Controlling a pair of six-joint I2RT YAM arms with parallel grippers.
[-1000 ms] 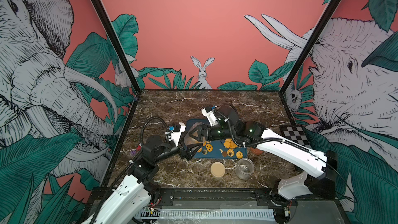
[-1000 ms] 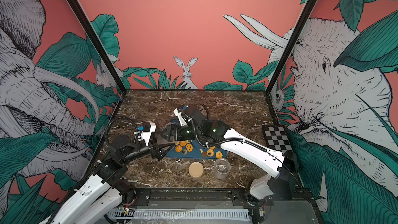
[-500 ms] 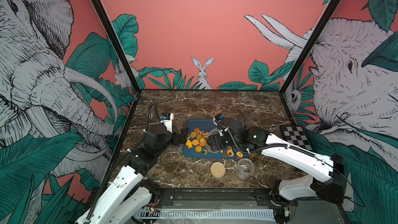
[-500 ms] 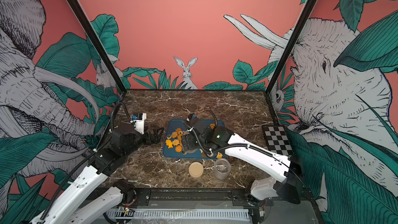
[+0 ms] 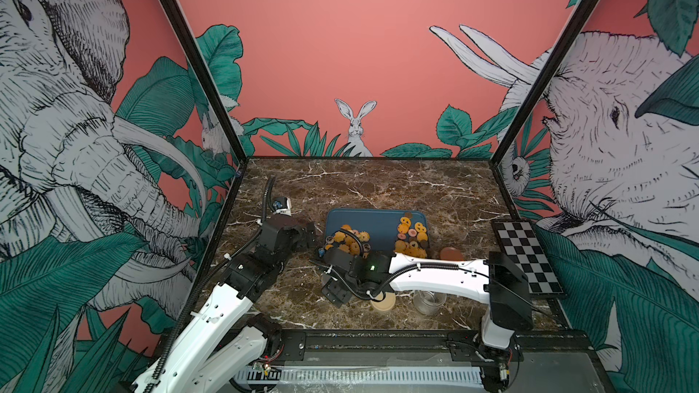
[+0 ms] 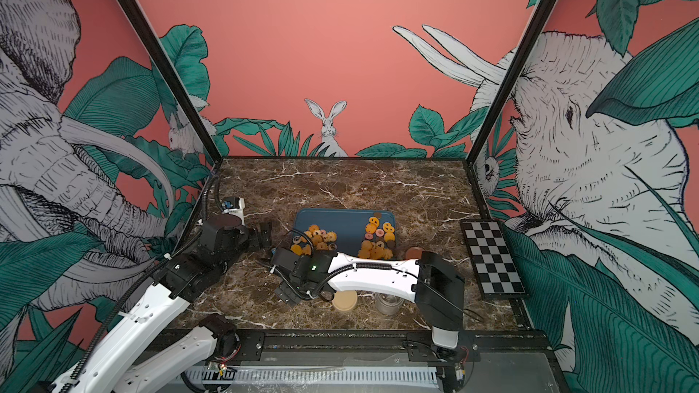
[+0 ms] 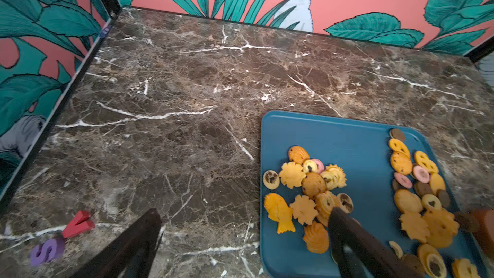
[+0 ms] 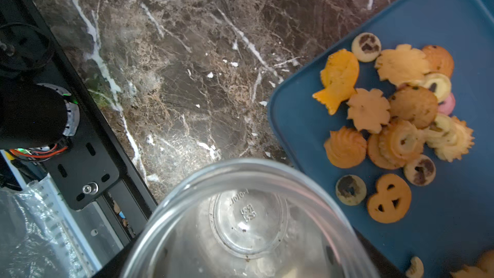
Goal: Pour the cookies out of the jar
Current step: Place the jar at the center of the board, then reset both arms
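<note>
Jar empty, grasped by right gripper above table front, beside tray; cookies lie on tray in two heaps. Left gripper spread wide, empty, just beside tray. Risk: lowering jar could knock lid or spare jar close by. Jar axis runs roughly along wrist camera's sight; mouth direction unclear.

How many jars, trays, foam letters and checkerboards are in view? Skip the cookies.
clear jars: 2 (one held, one standing on the table)
blue tray: 1
foam letters: 2 (red V, purple S)
checkerboard: 1
total: 6
</note>
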